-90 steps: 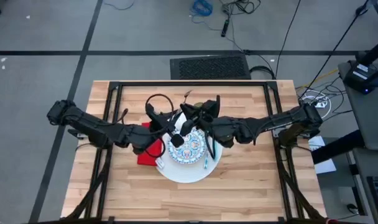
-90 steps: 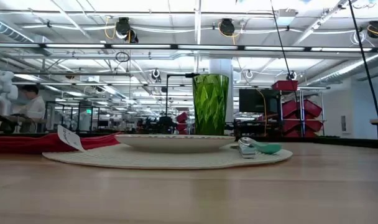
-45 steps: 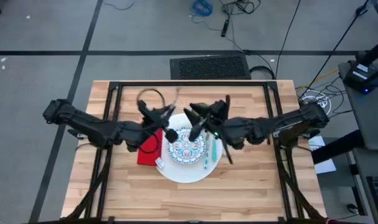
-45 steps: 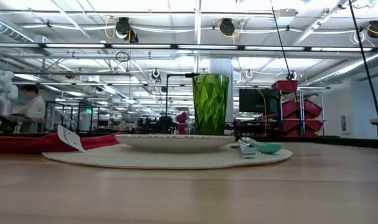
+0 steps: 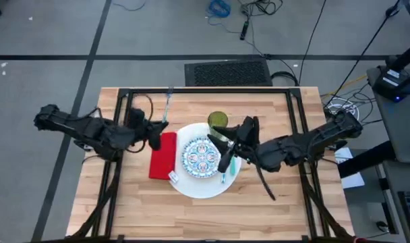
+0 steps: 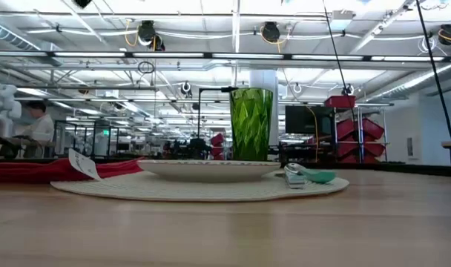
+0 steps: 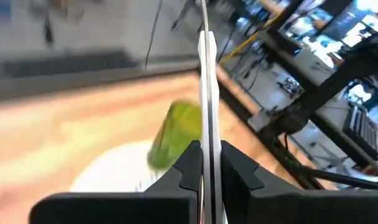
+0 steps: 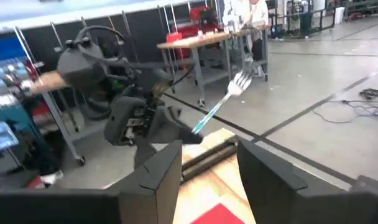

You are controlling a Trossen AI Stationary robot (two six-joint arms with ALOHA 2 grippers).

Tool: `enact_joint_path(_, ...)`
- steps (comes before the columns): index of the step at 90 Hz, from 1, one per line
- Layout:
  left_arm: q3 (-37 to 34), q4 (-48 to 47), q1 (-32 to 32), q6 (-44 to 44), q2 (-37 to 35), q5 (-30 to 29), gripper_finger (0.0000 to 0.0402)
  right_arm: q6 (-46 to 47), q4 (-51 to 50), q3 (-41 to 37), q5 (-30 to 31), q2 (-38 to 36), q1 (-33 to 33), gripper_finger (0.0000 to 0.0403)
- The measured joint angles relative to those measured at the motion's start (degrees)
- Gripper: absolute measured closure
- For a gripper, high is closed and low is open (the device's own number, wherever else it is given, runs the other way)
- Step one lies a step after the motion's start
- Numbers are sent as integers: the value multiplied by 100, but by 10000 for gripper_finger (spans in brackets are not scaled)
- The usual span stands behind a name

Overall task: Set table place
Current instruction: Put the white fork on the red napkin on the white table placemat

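A large white placemat point(image 5: 191, 183) lies at the table's middle with a smaller blue-and-red patterned plate point(image 5: 201, 156) on it. A teal-handled spoon point(image 5: 224, 173) lies on the white placemat's right side. The green tumbler point(image 5: 218, 121) stands behind the plate, and the red napkin point(image 5: 162, 155) lies flat to their left. My left gripper point(image 5: 158, 128) hovers by the napkin's far end, shut on a teal-handled fork point(image 8: 221, 99). My right gripper point(image 5: 222, 160) hangs open over the plate's right side with nothing in it. Neither gripper shows in the low view. My left gripper pinches the fork's teal handle near its lower end point(image 8: 196, 126) between its two fingers. The fork is lifted clear of the table. It sticks out beyond the fingertips, slanting up toward the far edge, with its silver tines point(image 8: 240, 79) at the free end.
A black frame rail point(image 5: 205, 91) runs round the tabletop. Bare wood lies along the near edge point(image 5: 205, 219) and at the right point(image 5: 279, 196). In the low view the tumbler point(image 6: 251, 124) rises behind the plate point(image 6: 209, 169), and a person sits far off in the room.
Both grippers were close together over the plate. My left gripper has drawn back toward the table's left edge, carrying the fork clear of the plate to above the napkin's far end. My right gripper has pulled back toward the right and near side.
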Motion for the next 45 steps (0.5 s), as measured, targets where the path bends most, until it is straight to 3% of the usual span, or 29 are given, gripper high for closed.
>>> enact_joint_path(18,-1371,453,-131,-1539,-508,248,388,294,-400,0,-25,0,-84,261)
enact_joint_path(45,-3656,2699,-261,-2159,-1452,1018,388,254,-400,0,-52,0,-83,261)
